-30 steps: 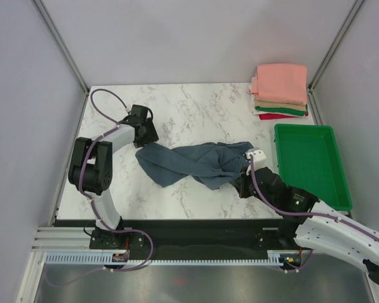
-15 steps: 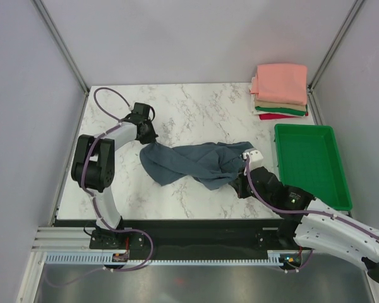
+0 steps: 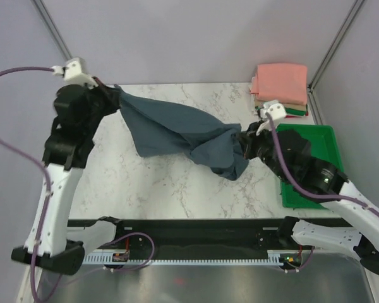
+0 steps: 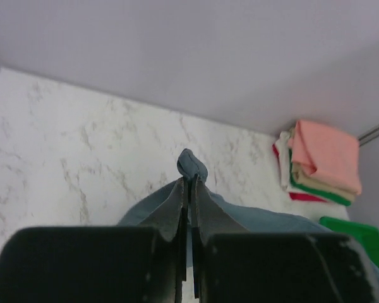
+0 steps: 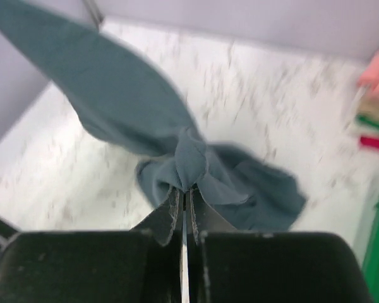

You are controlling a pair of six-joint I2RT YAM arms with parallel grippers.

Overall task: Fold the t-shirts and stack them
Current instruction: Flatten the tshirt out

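A slate blue-grey t-shirt (image 3: 177, 129) hangs stretched in the air between my two grippers, sagging over the marble table (image 3: 164, 183). My left gripper (image 3: 114, 98) is raised at the back left and shut on one end of the blue-grey t-shirt (image 4: 191, 165). At the right, my right gripper (image 3: 243, 140) is shut on the other bunched end of the blue-grey t-shirt (image 5: 189, 154). Folded t-shirts sit stacked (image 3: 279, 91) at the back right corner, salmon-pink on top, with tan, green and red below.
A green plastic tray (image 3: 312, 142) lies at the table's right edge, partly under my right arm. Grey walls with metal corner posts close in the back and both sides. The folded stack (image 4: 319, 161) also shows in the left wrist view.
My left gripper shut on the shirt's left end and lifted it up to the back left. My right gripper rose too with its end, so the shirt went from lying on the table to hanging.
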